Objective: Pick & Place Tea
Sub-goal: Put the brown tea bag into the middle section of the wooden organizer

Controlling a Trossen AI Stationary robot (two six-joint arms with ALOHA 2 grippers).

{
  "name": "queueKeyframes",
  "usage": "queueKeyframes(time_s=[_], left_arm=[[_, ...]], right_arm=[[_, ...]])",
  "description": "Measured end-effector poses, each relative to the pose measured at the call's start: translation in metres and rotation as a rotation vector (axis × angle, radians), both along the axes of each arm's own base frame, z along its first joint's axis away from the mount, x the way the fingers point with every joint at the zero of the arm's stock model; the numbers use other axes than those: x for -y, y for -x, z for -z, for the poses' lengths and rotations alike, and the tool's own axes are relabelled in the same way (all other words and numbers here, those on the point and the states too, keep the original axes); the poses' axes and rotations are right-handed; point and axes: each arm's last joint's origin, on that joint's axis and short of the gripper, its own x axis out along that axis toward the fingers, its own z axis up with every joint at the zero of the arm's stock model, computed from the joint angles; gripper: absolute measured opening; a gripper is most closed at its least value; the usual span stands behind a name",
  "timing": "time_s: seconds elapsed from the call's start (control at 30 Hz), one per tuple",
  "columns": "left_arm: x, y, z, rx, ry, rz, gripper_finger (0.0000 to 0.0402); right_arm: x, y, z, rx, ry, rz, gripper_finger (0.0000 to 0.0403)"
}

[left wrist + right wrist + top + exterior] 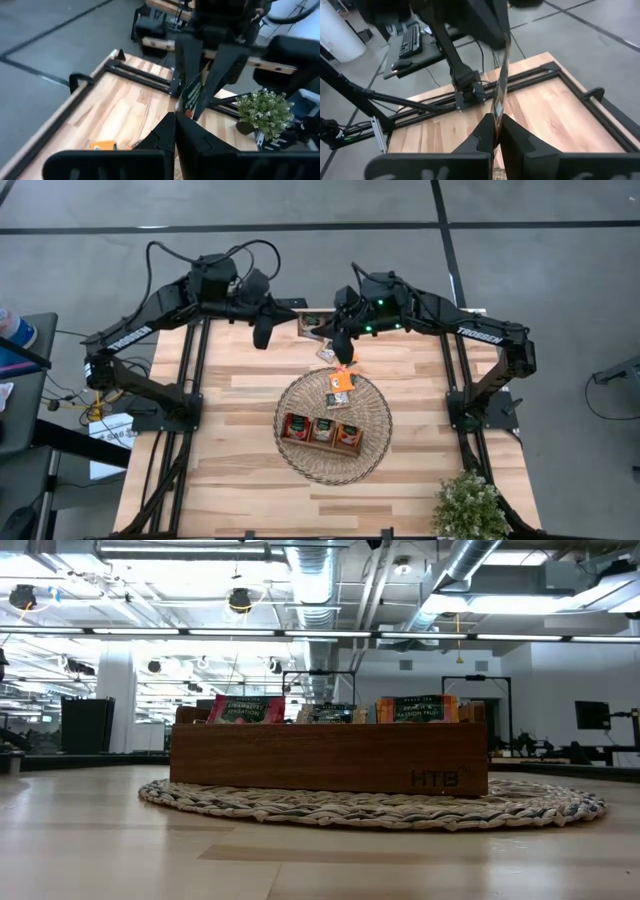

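On the pale wooden surface point(240, 480), a brown three-compartment wooden tray point(322, 431) in a round wicker basket point(290, 455) already holds red and orange tea sachets point(296, 424). Beyond it the right gripper point(343, 361), fingers pinching a flat tea sachet point(501, 80), hangs at the basket's far rim, loose sachets point(339, 387) lying beneath. The left gripper point(262, 335), fingers pressed together on the same sachet's other end, waits farther back.

Right end effector point(343, 350): clamped on a tea sachet point(345, 364), above the desk point(240, 470).
Basket point(300, 395): just below it, holding the wooden tray point(322, 431).
Left end effector point(263, 333): close by, pinched on the same sachet.
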Motion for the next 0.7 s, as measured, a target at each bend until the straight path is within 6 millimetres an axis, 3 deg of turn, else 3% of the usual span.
queueKeyframes(time_s=[0.13, 0.3, 0.53, 0.7], left_arm=[[0.005, 0.013, -0.008, 0.019, -0.093, -0.004, 0.0024], [0.009, 0.023, -0.015, 0.040, -0.208, 0.050, 0.0092], [0.007, 0.006, 0.000, -0.035, -0.136, 0.129, 0.0203], [0.013, -0.002, 0.004, -0.039, -0.111, 0.203, 0.0231]], right_arm=[[-0.002, 0.001, 0.004, -0.042, -0.008, -0.007, 0.0004], [-0.009, 0.001, 0.005, -0.055, -0.009, -0.028, 0.0003], [-0.018, 0.000, 0.005, -0.054, -0.011, -0.079, 0.0002], [-0.020, 0.000, 0.007, -0.072, -0.015, -0.085, 0.0001]])
